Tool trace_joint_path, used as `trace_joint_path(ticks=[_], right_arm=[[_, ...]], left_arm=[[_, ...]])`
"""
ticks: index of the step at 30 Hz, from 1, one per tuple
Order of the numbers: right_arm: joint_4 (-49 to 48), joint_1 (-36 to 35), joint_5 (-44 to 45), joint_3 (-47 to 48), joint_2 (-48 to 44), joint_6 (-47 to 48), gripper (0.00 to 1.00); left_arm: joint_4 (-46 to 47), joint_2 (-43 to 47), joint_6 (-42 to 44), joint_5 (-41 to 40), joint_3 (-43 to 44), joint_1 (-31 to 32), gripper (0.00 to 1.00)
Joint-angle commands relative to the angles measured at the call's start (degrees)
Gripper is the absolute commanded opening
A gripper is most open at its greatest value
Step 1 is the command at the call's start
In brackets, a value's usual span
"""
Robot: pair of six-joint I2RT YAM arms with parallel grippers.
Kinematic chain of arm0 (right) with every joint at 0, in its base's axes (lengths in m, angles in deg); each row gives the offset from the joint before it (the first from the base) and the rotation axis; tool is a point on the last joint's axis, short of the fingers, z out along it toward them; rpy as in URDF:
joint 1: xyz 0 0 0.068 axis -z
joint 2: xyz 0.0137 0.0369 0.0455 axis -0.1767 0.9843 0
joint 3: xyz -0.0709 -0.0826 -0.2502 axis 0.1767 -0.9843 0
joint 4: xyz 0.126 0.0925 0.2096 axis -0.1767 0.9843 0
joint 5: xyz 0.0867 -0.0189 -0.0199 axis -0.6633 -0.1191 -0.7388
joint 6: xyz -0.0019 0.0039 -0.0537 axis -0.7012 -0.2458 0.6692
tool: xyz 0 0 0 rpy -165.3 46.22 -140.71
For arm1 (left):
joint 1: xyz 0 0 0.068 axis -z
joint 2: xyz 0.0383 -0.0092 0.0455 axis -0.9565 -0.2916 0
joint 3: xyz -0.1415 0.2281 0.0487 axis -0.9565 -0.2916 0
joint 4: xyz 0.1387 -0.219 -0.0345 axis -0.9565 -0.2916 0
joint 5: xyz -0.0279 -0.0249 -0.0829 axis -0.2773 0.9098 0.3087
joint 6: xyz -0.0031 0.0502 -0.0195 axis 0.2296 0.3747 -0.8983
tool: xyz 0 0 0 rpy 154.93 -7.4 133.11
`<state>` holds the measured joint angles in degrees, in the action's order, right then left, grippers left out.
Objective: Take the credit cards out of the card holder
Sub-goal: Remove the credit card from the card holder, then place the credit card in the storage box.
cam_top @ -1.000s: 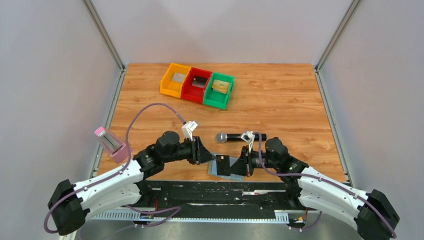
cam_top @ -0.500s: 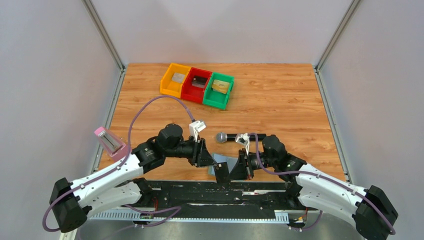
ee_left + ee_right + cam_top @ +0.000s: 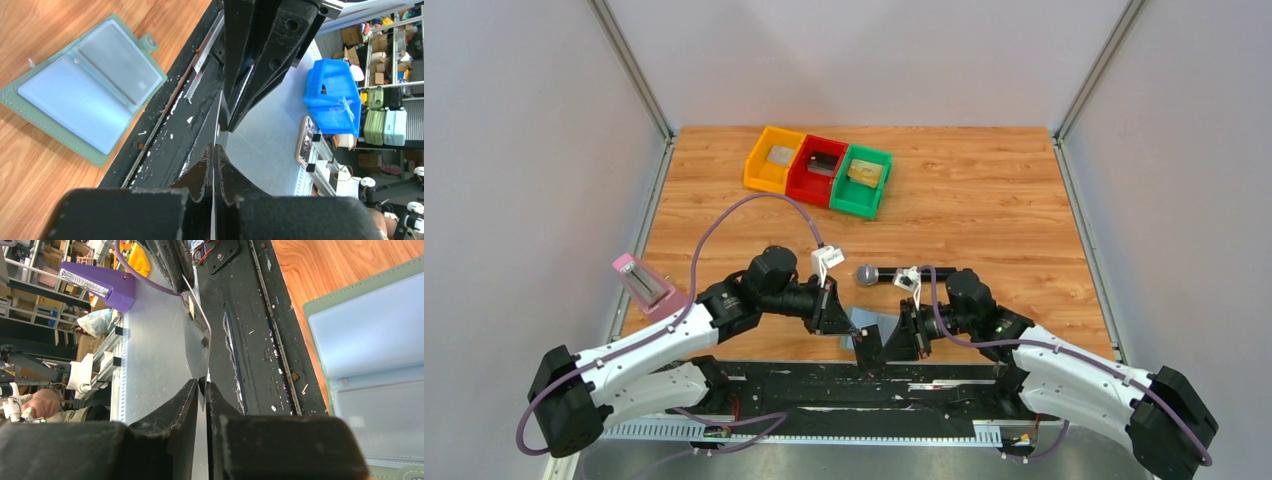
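Card holder (image 3: 85, 85) open at near bench (image 3: 984, 200) edge, sleeves (image 3: 120, 60) look empty | your left tool (image 3: 214, 149) pinches one credit card (image 3: 197, 340), right tool starting to let it go | placing remains.

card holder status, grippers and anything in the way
Left gripper shut on one thin card, right gripper just opening at the opposite end. The card holder lies open at the table's near edge. A microphone lies just beyond.

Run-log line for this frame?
left pincer: shut on card | right pincer: slightly open, releasing card | card: held by left pincer, off holder | holder: open on table
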<state>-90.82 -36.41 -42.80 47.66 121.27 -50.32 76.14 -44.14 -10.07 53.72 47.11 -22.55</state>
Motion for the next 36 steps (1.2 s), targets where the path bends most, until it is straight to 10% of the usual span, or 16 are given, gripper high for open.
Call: trace_joint_path(ticks=[1,12,26,36], right_arm=[[-1.40,0.27,2.81,2.83,-1.35,0.24,0.19],[9.17,0.39,18.97,3.45,-18.73,-1.30,1.00],[11.34,0.35,25.01,4.36,-20.04,-4.06,1.00],[10.66,0.42,25.61,9.06,-9.58,-0.64,1.00]], left_arm=[[2.60,-0.76,0.23,-0.21,1.04,0.01,0.00],[-1.24,0.31,0.48,-4.81,5.20,-12.77,0.00],[5.16,-14.64,-4.30,-16.00,22.88,-40.73,0.00],[20.58,-37.60,-7.77,-20.18,35.16,-43.60,0.00]])
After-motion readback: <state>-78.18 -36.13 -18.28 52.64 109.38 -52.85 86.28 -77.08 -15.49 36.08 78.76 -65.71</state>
